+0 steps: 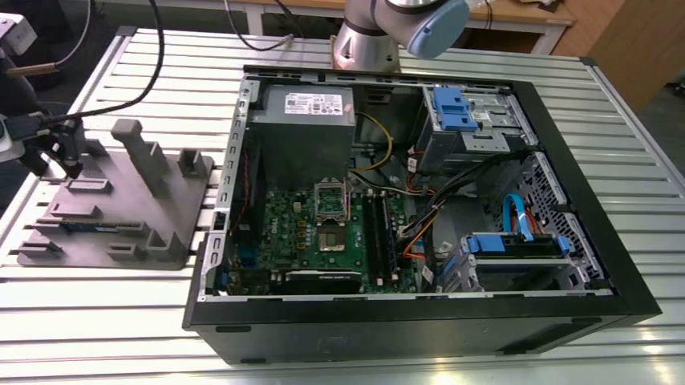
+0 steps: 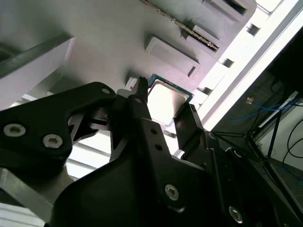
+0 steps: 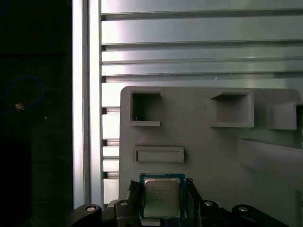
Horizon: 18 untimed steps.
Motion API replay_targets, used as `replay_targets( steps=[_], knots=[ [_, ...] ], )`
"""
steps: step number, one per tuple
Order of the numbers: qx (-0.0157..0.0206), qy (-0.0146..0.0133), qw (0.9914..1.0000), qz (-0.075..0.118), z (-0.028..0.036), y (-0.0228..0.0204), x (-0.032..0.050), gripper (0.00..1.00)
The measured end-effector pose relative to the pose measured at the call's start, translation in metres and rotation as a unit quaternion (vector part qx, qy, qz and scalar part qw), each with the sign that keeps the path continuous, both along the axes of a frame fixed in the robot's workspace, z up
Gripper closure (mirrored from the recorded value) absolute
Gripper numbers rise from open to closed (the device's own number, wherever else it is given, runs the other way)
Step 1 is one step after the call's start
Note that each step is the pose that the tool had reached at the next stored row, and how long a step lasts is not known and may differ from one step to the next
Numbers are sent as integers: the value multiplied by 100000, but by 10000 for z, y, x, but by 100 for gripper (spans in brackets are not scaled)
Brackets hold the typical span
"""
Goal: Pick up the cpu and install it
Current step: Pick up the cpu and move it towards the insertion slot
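Observation:
The cpu (image 3: pixel 162 197), a small square chip with a pale metal top and a green rim, lies between my two black fingers in both wrist views. My gripper (image 3: pixel 162 189) is shut on the cpu (image 2: pixel 165 97), one finger against each side edge. It is held right at the grey parts holder (image 3: pixel 203 156); I cannot tell whether it still rests on it. In the exterior view my gripper (image 1: pixel 61 170) hangs over the holder's (image 1: pixel 118 208) far left end, well away from the open computer case (image 1: pixel 599 265). The motherboard's socket (image 1: pixel 330 215) stands with its metal frame raised.
The holder has upright posts (image 1: pixel 134 148) and recessed pockets (image 3: pixel 145 108). The case holds a grey power supply (image 1: pixel 305 112), blue drive brackets (image 1: pixel 455 108) and loose cables (image 1: pixel 428 212). Everything rests on a ribbed metal table (image 1: pixel 107 305). The arm's base (image 1: pixel 370 40) stands behind the case.

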<state>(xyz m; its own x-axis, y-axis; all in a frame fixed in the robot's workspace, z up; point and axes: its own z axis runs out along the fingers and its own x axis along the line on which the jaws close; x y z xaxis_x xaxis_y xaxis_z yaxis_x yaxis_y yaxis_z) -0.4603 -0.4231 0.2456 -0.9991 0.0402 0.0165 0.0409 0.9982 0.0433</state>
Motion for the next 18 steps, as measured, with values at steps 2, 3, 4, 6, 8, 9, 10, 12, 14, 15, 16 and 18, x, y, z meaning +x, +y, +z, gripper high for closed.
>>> replay_targets(
  steps=[2,3,4,6,8,9,10,12,14,15,16,18],
  knots=[
    [5,-8,100000,3,77,0,0,53],
    [3,-2,100000,4,117,0,0,53],
    [0,-1,100000,4,150,0,0,53],
    [3,-6,100000,2,210,0,0,53],
    [0,0,100000,2,263,0,0,53],
    [0,2,100000,0,287,0,0,53],
    [0,-1,100000,3,308,0,0,53],
    [6,-8,100000,2,350,0,0,53],
    [1,2,100000,2,400,0,0,53],
    [1,-1,100000,2,429,0,0,53],
    [2,-4,100000,2,454,0,0,53],
    [-1,0,100000,2,503,0,0,53]
  ],
)
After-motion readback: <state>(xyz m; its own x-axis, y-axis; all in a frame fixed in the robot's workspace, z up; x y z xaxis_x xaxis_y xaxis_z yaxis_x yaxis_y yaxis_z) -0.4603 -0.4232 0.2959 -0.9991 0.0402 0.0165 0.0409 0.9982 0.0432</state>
